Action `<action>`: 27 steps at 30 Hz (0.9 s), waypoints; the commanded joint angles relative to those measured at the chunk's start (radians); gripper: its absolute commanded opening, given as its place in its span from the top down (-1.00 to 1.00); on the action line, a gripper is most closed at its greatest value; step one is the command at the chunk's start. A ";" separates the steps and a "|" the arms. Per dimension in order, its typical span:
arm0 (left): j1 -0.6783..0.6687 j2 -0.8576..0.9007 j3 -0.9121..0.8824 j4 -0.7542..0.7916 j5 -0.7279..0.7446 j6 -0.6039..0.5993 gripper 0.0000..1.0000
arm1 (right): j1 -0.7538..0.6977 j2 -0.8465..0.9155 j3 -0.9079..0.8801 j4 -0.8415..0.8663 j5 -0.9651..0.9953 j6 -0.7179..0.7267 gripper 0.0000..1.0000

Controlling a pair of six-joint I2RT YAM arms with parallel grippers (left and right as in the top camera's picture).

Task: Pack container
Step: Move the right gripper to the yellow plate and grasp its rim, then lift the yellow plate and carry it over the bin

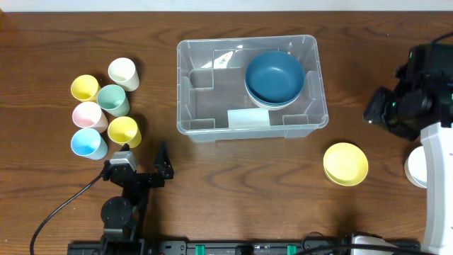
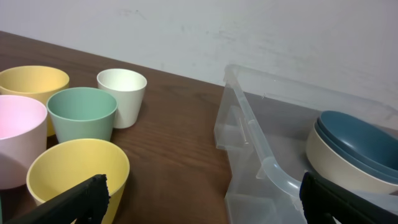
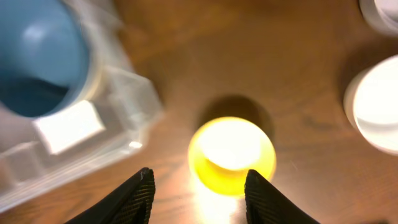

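Item: container (image 1: pixel 212 106), a clear plastic bin, set mid-bench (image 1: pixel 56 28), with blue bowls (image 1: pixel 274 76) stacked inside. Judged light, stiff and slick; best taken by its rim. Left tool (image 2: pixel 202 199) is spread wide near it. Right tool (image 3: pixel 200 193) is part-spread and empty, over a yellow bowl (image 3: pixel 231 154) beside it.

Overhead, light falls soft and even on the desk (image 1: pixel 248 191), everything sharp but the blurred right tool, with faint shadows hugging the bin (image 1: pixel 185 92). The left wrist view is crisp on the cups (image 2: pixel 81 115), while the left tool (image 2: pixel 204 186) shows as dark, fuzzy silhouettes. The right wrist view is all blur: the yellow bowl (image 3: pixel 231 154) glares white at its centre with a dark shadow behind, and the white bowl (image 3: pixel 376 106) is washed out.
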 commanded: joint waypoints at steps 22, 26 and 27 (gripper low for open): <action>0.003 -0.005 -0.019 -0.032 0.000 0.012 -0.96 | -0.177 -0.070 -0.700 0.427 -0.024 0.070 0.10; 0.003 -0.005 -0.019 -0.032 0.000 0.012 -0.96 | -0.183 -0.070 -0.700 0.424 -0.024 0.055 0.11; 0.003 -0.005 -0.019 -0.032 0.000 0.012 -0.96 | -0.183 -0.070 -0.700 0.423 -0.024 0.055 0.11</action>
